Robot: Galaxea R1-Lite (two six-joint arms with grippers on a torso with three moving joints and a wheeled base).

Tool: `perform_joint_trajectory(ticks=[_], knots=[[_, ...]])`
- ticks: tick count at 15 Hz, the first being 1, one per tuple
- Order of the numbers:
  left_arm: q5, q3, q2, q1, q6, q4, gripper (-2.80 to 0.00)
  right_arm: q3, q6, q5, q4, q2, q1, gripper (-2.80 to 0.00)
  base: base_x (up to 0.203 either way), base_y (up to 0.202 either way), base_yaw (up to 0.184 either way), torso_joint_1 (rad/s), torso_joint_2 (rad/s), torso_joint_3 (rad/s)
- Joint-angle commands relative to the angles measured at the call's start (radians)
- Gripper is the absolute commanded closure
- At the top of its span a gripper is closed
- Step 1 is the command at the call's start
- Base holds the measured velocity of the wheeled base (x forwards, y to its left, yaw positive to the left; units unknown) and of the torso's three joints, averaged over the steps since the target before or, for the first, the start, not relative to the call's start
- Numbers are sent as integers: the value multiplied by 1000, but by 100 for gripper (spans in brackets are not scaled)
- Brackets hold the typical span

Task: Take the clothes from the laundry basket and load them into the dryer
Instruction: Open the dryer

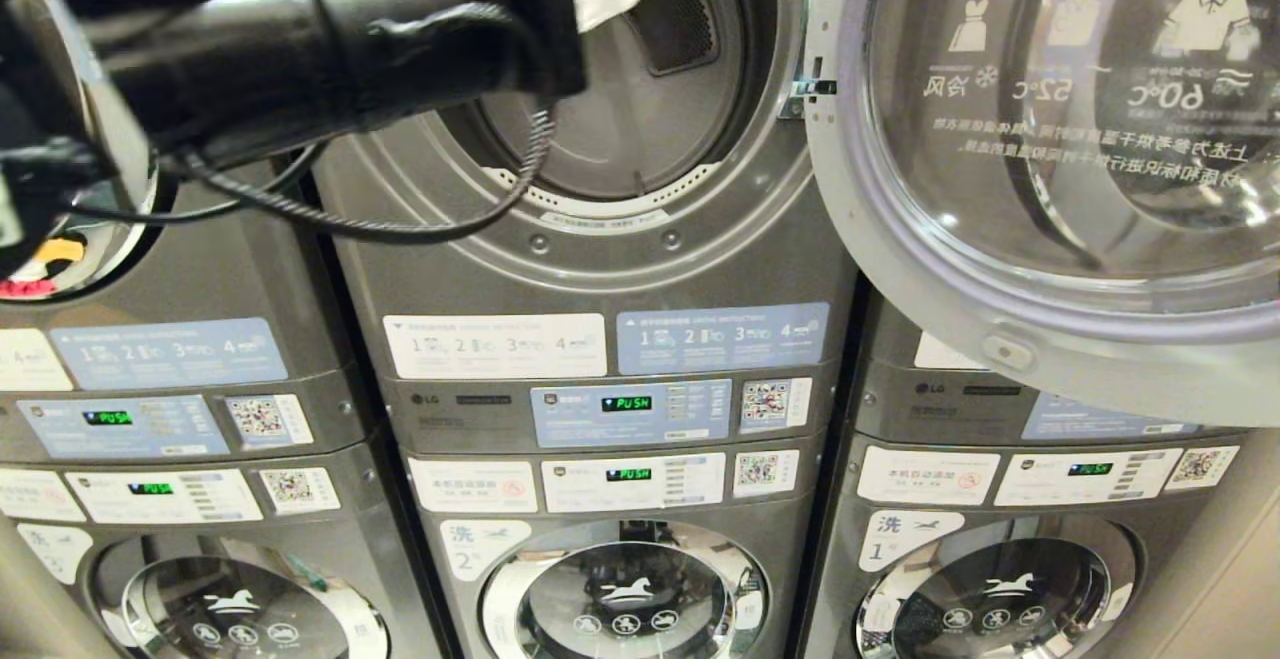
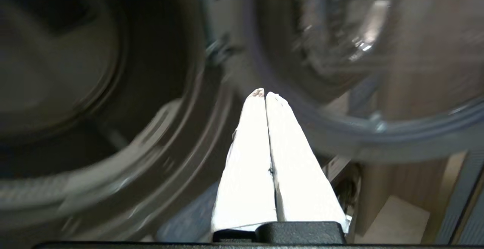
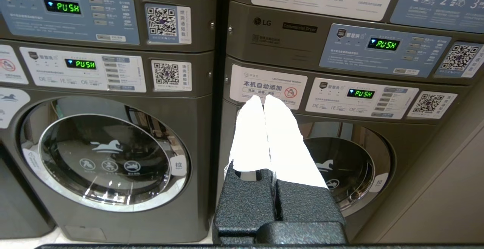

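The biggest thing before me is the wall of grey stacked machines, and the middle one holds the dryer [image 1: 640,89] in its upper half. I take this dryer as my landmark. Its round mouth is open and the drum behind it looks dark and bare as far as I can see; no clothes show inside it.

To the right of the dryer its door [image 1: 1060,149] stands swung out, a wide grey ring with a clear bowl of glass and white printed signs on it. Below the dryer sit the control panels [image 1: 630,409] with green "PUSH" displays, and under them a washer door [image 1: 625,599] with a small horse sign.

My left arm [image 1: 300,39] reaches across the upper left part of the dryer, black and thick, with a cable hanging under it. My left pincer [image 2: 265,95] is at the edge of the dryer mouth, near the door hinge. Its two white fingers [image 2: 249,147] lie pressed together, and there is no cloth between them.

My right pincer [image 3: 263,98] hangs low, below the dryer, in front of the washers. It is closed too, with nothing in it.

Some clothes show in the left machine, and the laundry basket is not visible in any view.
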Motion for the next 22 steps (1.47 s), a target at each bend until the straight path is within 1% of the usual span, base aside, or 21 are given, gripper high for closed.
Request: perform_joint_trajectory(ticks=[1,2,3,6,7,8,10,12,13,15,16,17,18,19,20,21,22], knots=[[-3,192,-211,88,-19,0,0,0,-1,1,0,0,0,0,0,0,0,0,0,0],[-9,319,-301,129,-41,2,0,0,-1,1,-2,0,0,0,0,0,0,0,0,0],[-22,439,-386,153,-56,4,0,0,-1,1,-2,0,0,0,0,0,0,0,0,0],[-105,808,-680,189,-80,11,0,0,4,0,-2,0,0,0,0,0,0,0,0,0],[-129,908,-767,195,-85,19,0,0,8,0,-2,0,0,0,0,0,0,0,0,0],[-149,978,-834,200,-89,36,0,0,8,0,-2,0,0,0,0,0,0,0,0,0],[-202,1094,-928,205,-93,104,0,0,7,0,-2,0,0,0,0,0,0,0,0,0],[-218,1200,-986,206,-92,123,0,0,8,0,-2,0,0,0,0,0,0,0,0,0],[-207,1263,-1022,209,-91,130,0,0,10,0,-2,0,0,0,0,0,0,0,0,0],[-134,1378,-1117,211,-92,158,0,0,13,0,-2,0,0,0,0,0,0,0,0,0],[-96,1409,-1176,210,-96,191,0,0,13,-2,-2,0,0,0,0,0,0,0,0,0],[-47,1411,-1231,208,-112,265,0,0,12,-1,-2,0,0,0,0,0,0,0,0,0],[25,1399,-1278,206,-140,368,0,0,12,-2,-3,0,0,0,0,0,0,0,0,0],[123,1382,-1296,205,-193,432,0,0,10,-2,-3,0,0,0,0,0,0,0,0,0],[186,1371,-1299,208,-240,472,0,0,10,-2,-3,0,0,0,0,0,0,0,0,0],[190,1362,-1299,225,-243,495,0,0,13,-2,-3,0,0,0,0,0,0,0,0,0],[191,1360,-1298,256,-225,501,0,-2,15,0,-2,0,0,0,0,0,0,0,0,0]])
